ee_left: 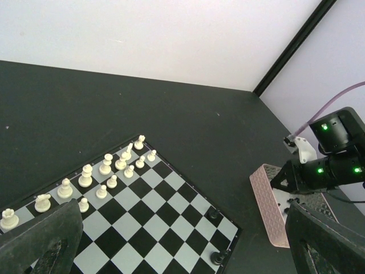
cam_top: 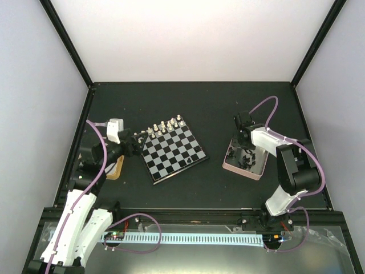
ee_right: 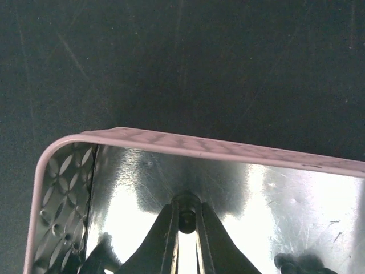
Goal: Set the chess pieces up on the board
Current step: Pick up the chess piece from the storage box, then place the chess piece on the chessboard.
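The chessboard (cam_top: 173, 150) lies left of centre, with several white pieces (ee_left: 106, 171) standing in two rows along its far-left edge. Two black pieces (ee_left: 218, 257) stand by its right corner. My left gripper (cam_top: 137, 144) hovers at the board's left corner, open and empty. My right gripper (ee_right: 186, 220) is down inside the pink-rimmed tray (cam_top: 230, 164), shut on a small black chess piece (ee_right: 186, 219) just above the shiny tray floor. More black pieces (cam_top: 236, 155) lie in that tray.
A tan-rimmed tray (cam_top: 117, 170) sits under the left arm, left of the board. The pink tray's wall (ee_right: 228, 148) runs close in front of my right fingers. Black frame posts bound the table.
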